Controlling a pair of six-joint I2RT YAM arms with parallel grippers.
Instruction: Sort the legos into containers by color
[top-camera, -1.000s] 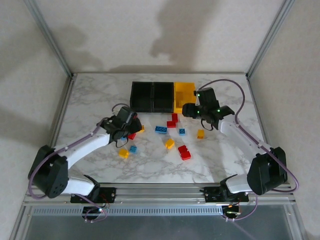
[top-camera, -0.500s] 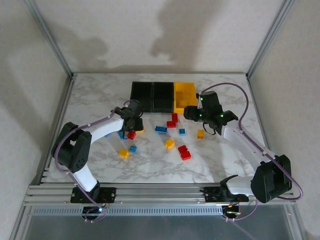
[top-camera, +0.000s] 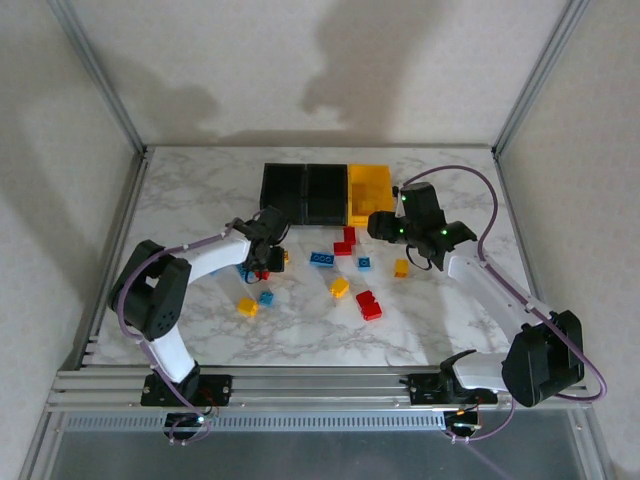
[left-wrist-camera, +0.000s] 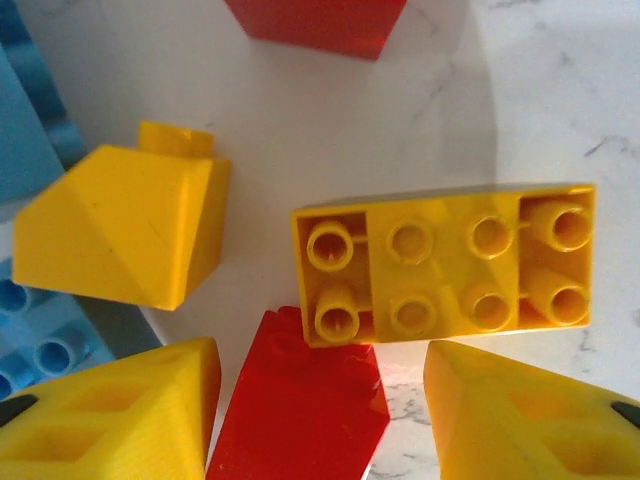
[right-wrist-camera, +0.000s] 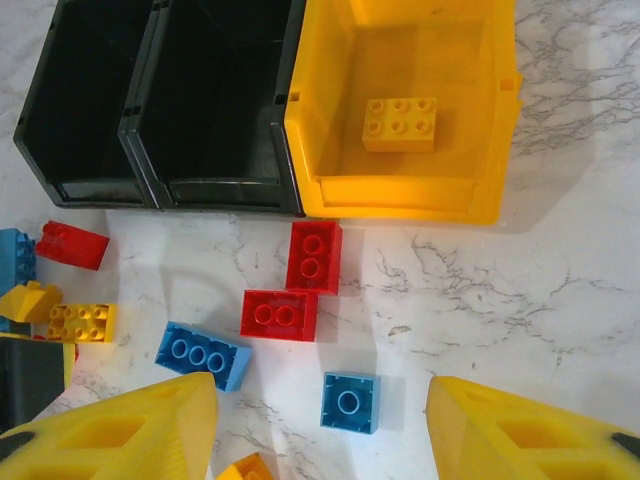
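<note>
While between fingers (left-wrist-camera: 110, 410), red lego (left-wrist-camera: 300, 405)

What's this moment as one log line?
left gripper: open around loose red brick | right gripper: open, empty | yellow bin: one lego

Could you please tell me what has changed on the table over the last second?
The left arm swung its elbow up and inward, carrying the left end effector down; it now sits over a yellow brick and a red brick. The right arm shifted only slightly. Nothing was picked up or let go. The other legos and the bins stayed put.
</note>
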